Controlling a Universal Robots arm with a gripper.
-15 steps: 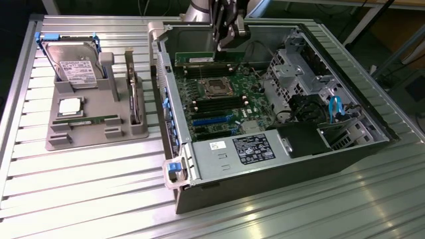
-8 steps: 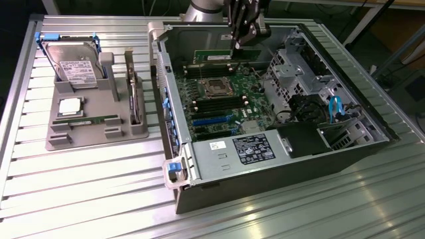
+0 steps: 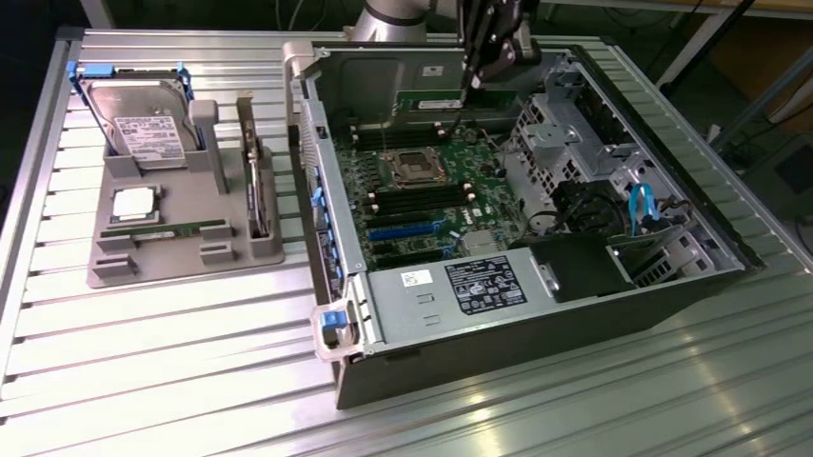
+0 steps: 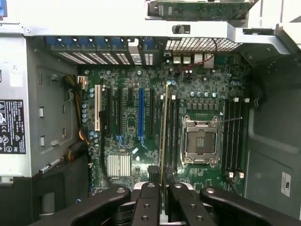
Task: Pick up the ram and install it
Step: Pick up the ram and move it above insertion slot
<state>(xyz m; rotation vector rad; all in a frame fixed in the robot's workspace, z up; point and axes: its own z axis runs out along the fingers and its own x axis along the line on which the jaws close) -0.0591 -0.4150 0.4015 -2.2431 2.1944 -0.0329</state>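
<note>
Green and thin, the ram [image 3: 439, 101] hangs in the upper middle of the exterior view. It is clamped in the gripper [image 3: 473, 86] above the open computer case [image 3: 534, 324]. In the wrist view the ram [image 4: 164, 132] shows edge-on, as a narrow line running out from the gripper [image 4: 162, 188]. The black fingers [image 4: 148, 200] are drawn in tight on either face of the stick.

The stick runs parallel to the dark memory slots [image 4: 173, 136], which sit just beside the empty processor socket [image 4: 201, 141] on the motherboard [image 4: 127, 94].

The pick-up half of the job looks done, since the ram is off its rest and carried over the case. The install half is not. In the exterior view the stick sits well above the board, up near the rear wall of the case, so I judge it apart from any slot and not yet seated. The slots near it look unfilled. The wrist view alone does not show how high the stick's lower edge is above the slots.

At the exterior view's left, a grey tray [image 3: 166, 271] rests on the slatted metal table [image 3: 152, 381]. It holds a hard drive [image 3: 140, 119] and a second green stick [image 3: 166, 229], which stands on its long edge near the tray's front.
</note>
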